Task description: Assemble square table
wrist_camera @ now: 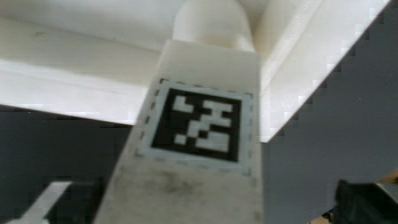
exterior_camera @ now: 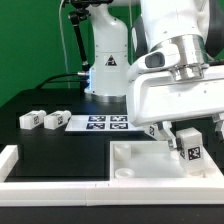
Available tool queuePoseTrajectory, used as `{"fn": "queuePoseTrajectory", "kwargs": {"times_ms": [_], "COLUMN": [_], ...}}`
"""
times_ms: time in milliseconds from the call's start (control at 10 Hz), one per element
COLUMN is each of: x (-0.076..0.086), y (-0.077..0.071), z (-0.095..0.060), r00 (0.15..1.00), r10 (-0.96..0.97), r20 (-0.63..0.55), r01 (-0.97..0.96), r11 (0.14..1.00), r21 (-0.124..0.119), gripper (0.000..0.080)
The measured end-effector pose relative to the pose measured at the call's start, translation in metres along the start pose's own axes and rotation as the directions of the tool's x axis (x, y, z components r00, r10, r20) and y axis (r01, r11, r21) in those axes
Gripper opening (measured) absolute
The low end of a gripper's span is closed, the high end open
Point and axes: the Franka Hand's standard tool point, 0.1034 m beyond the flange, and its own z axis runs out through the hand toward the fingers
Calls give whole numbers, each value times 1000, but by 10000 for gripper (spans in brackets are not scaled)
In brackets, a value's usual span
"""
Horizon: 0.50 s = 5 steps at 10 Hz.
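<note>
1. The two dark fingers stand wide apart and hold nothing. In the wrist view the left tip sits right against the part between them, with a clear gap only on the right side.
2. That part is a small white plastic leg block with a black-and-white tag on its face. It lies straight between the fingers, and its long axis is upright in the exterior view.
3. The leg block stands on the large white plastic square slab, recessed face up, near the slab's side at the exterior view's right. Whether it is fully seated in a socket cannot be told.
4. Judgement: any regrasp or turn depends on the fingers closing squarely across this upright leg block. A straight lift away looks unobstructed.
5. The slab lies on the black desk, inside the low white border wall.
6. Beyond the slab lies the flat white marker board.
7. Towards the exterior view's left, well apart from the fingers, lie a loose leg block and a second loose leg block.
8. Farthest back stands the white robot base.
</note>
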Motion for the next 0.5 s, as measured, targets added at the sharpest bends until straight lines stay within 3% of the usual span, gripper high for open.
{"fn": "queuePoseTrajectory", "kwargs": {"times_ms": [500], "x": [0], "y": [0], "z": [0], "r00": [1000], "r10": [0], "r20": [0], "r01": [0], "r11": [1000], "r21": [0], "gripper": [649]}}
